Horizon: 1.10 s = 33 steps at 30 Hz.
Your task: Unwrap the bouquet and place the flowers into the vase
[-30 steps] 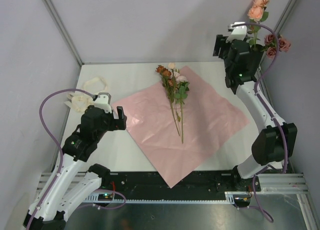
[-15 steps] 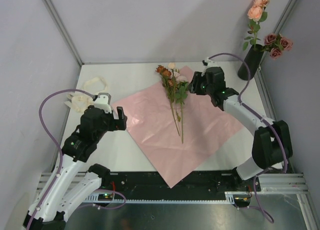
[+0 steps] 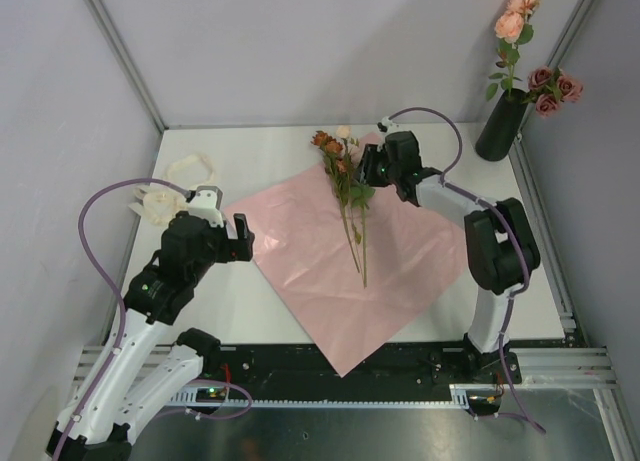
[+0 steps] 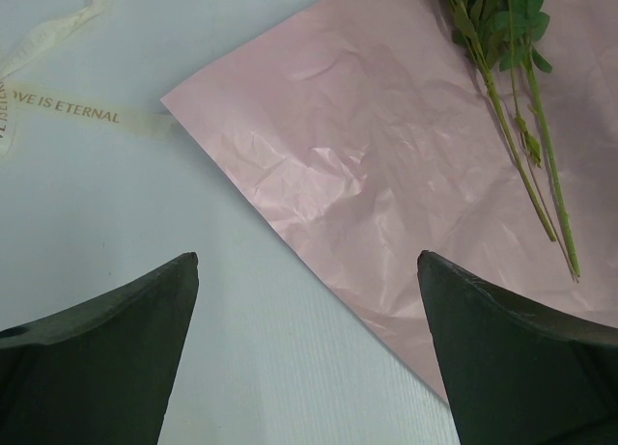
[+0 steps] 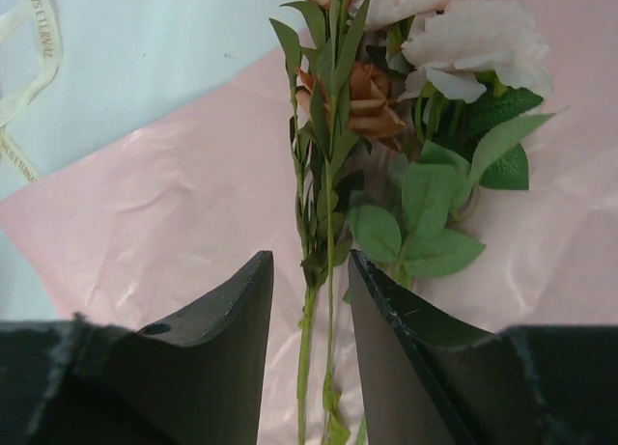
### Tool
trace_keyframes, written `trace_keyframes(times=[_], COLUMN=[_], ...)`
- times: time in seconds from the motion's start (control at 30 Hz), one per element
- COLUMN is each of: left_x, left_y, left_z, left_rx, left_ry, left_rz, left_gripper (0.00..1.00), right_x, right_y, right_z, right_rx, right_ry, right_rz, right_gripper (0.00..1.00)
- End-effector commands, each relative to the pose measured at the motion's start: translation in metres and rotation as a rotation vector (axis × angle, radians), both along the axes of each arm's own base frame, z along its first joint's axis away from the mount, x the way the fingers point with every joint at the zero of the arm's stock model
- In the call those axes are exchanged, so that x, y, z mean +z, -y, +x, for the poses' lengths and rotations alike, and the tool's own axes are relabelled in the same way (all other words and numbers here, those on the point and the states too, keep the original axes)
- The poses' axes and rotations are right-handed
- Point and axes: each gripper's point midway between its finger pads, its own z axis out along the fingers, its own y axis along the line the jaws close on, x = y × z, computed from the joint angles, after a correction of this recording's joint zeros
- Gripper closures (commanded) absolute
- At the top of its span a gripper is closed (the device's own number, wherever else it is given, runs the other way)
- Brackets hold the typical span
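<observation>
Near left of the white table (image 3: 260,146): left gripper (image 4: 307,262), jaws spread wide, poised above the left corner of a crinkled pink paper sheet (image 4: 386,175). Just beyond, printed on a cream ribbon (image 4: 68,107): "LOVE IS ETERNAL". Mid-table, on the sheet: loose green-stemmed flowers (image 3: 348,181), blooms toward the far edge. Over them, right arm stretched low and leftward, right gripper (image 5: 311,257) straddling the stems, jaws narrowly apart, not yet clamped. Far right corner: tall matte black vase (image 3: 497,129), holding peach and pink roses (image 3: 515,21).
</observation>
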Motion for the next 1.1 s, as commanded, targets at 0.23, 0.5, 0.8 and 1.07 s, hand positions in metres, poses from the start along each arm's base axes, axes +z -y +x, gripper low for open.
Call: trace_keyframes(times=[0.23, 0.5, 0.8, 1.07], left_x=[0.007, 0.008, 0.008, 0.009], left_y=[-0.002, -0.002, -0.002, -0.002], left_z=[0.001, 0.000, 0.000, 0.000], left_rx=[0.000, 0.000, 0.000, 0.001], left_ry=[0.034, 0.040, 0.040, 0.041], left_rz=[0.002, -0.002, -0.002, -0.002], left_gripper=[0.00, 0.00, 0.00, 0.00], right_x=[-0.019, -0.039, -0.008, 0.029], right_y=[-0.032, -0.039, -0.030, -0.025], right_z=[0.039, 0.046, 0.042, 0.032], right_rx=[0.010, 0.011, -0.016, -0.013], right_ry=[-0.015, -0.042, 0.069, 0.144], right_rz=[0.038, 0.032, 0.000, 0.003], right_gripper=[0.61, 0.69, 0.90, 0.94])
